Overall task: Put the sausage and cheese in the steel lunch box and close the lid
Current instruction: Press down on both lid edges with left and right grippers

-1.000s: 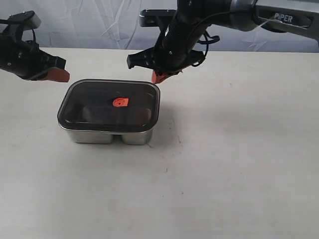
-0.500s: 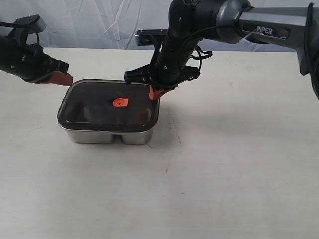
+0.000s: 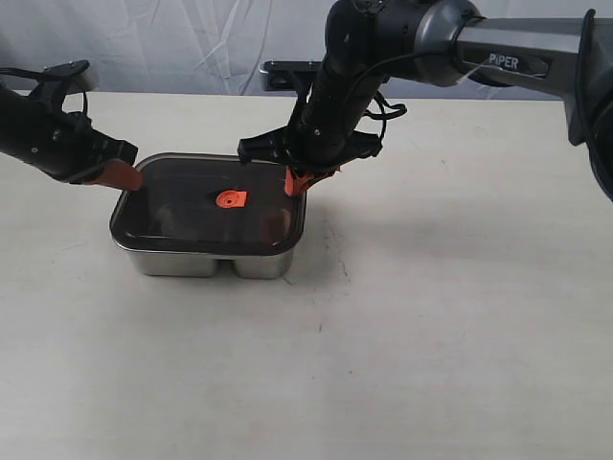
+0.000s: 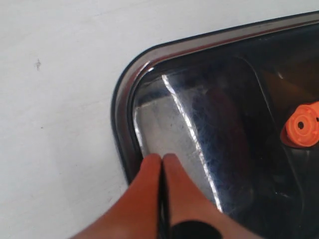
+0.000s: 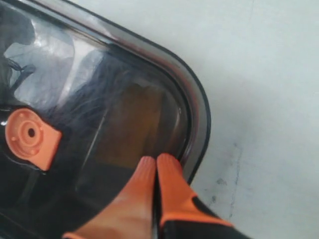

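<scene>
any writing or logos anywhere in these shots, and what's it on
"PIPER": white letters on the grey link of the right arm, exterior view.
No other text: the lid, its orange valve tab and the table show no words, numbers or signs in any view.

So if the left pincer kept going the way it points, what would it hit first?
Most likely the lid, near one corner just inside its rim. The left pincer is shut and its tips sit right over that spot; whether they touch it yet is hard to tell.
</scene>
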### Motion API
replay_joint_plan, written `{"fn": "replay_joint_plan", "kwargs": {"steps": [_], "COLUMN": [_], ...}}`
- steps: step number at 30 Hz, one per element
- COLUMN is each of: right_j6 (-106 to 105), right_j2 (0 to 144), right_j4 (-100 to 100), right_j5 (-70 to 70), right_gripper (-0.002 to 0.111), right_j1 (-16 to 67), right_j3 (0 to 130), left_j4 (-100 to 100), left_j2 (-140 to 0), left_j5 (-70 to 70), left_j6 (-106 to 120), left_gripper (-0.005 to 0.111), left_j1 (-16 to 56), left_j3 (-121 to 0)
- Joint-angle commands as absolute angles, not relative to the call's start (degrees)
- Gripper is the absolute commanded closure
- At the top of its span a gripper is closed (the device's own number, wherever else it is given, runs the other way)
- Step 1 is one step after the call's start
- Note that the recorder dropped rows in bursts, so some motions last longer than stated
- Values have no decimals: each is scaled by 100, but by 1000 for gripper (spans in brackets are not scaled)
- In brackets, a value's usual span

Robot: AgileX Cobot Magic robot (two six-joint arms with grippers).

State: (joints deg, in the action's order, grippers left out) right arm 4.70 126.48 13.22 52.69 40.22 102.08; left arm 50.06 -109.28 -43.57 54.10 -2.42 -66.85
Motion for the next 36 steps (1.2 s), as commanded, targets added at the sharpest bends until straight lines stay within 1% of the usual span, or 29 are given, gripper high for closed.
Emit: {"fn": "replay_joint_plan", "kwargs": {"steps": [1, 7, 12, 16, 22, 31, 36], "right_j6": [361, 361, 346, 346, 346, 336, 336], "right_j2": [12789, 12815, 12834, 12834, 12834, 12834, 12947], "right_j4": [1359, 1359, 1359, 1359, 1359, 1337, 1337], "right_j5": [5361, 5415, 5489, 5528, 5569, 5472, 5631], "right_gripper": [108, 108, 108, 108, 108, 108, 108], "right_j1": [4011, 4011, 4011, 4011, 4011, 4011, 4011], "right_j3": [10183, 10183, 10183, 10183, 10183, 10183, 10183], "left_j4": [4782, 4397, 4182, 4182, 3767, 3785, 3310], "left_j2": [-10972, -11134, -11498, -11526, -11525, -11482, -11568], "left_j5": [-4378, -4394, -4407, -4369, -4381, -4394, -4394], "left_j6": [5376, 5068, 4850, 4850, 4427, 4343, 3931], "left_gripper": [107, 107, 107, 107, 107, 107, 107], "left_j1": [-215, -134, 233, 423, 423, 423, 423], "left_j3": [-6684, -6684, -6684, -6684, -6719, -6809, -6809]}}
